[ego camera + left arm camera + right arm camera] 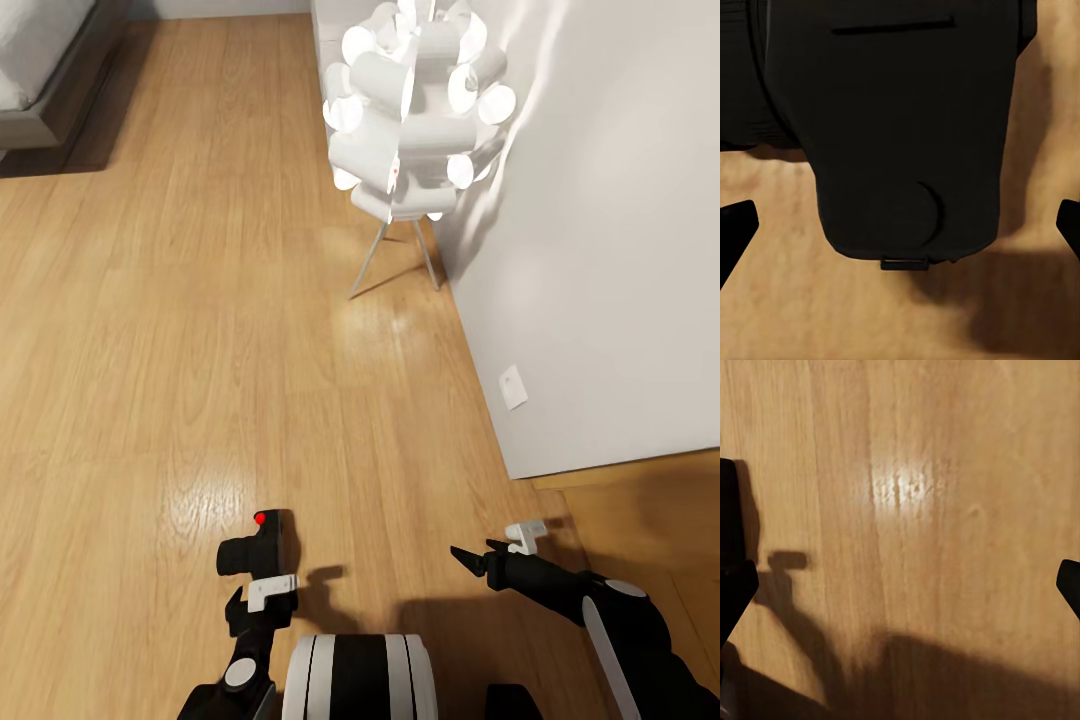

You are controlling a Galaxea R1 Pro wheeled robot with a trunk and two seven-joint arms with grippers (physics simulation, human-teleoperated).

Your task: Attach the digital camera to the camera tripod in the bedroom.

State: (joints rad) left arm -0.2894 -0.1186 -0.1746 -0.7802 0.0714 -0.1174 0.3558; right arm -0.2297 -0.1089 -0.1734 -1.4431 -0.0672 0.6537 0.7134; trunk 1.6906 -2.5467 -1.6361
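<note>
Digital camera (255,548), black, red button up: lying under open left gripper (262,585) on wood plank floor (180,330). Right gripper (497,549): fingers apart, holding nothing. Lit floor lamp (410,110) beside wall (600,250).

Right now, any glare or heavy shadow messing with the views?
Head view: glowing white tube-cluster floor lamp blows out, sheen on light wood plank floor. Left wrist: small black compact camera is underexposed, casting shadow. Right wrist: glare patch, arm shadows low.

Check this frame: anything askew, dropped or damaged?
Nothing stands out. The digital camera sits under the open left gripper, red button up, on the wood floor. The right gripper is open and empty. The white floor lamp stands upright by the wall.
</note>
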